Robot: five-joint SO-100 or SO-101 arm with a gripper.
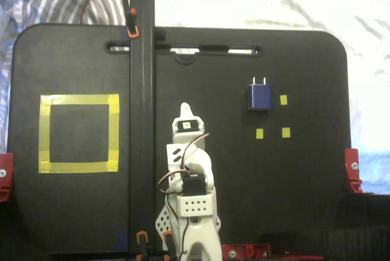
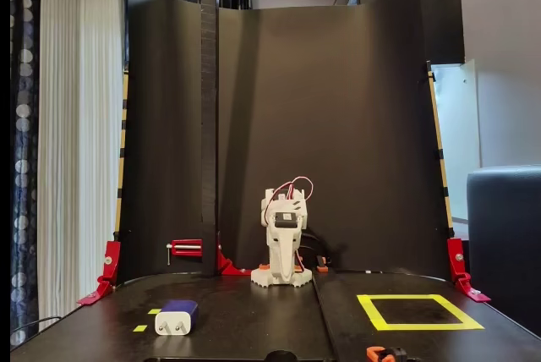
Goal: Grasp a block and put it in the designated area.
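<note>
The white arm (image 1: 190, 175) sat folded at the near edge of the black board (image 1: 292, 200), its gripper (image 1: 184, 112) tucked in and pointing toward the board's middle. The fingers appeared pressed together, though at that size it could not be told for certain. The block (image 1: 259, 96) lay flat on the board, well apart from the gripper, on the right in a fixed view, just beside three small yellow markers (image 1: 283, 99). The designated area (image 1: 79, 100) lay far across on the left, holding only bare board. From the front, the block (image 2: 177, 317) rested with its prongs facing the camera.
</note>
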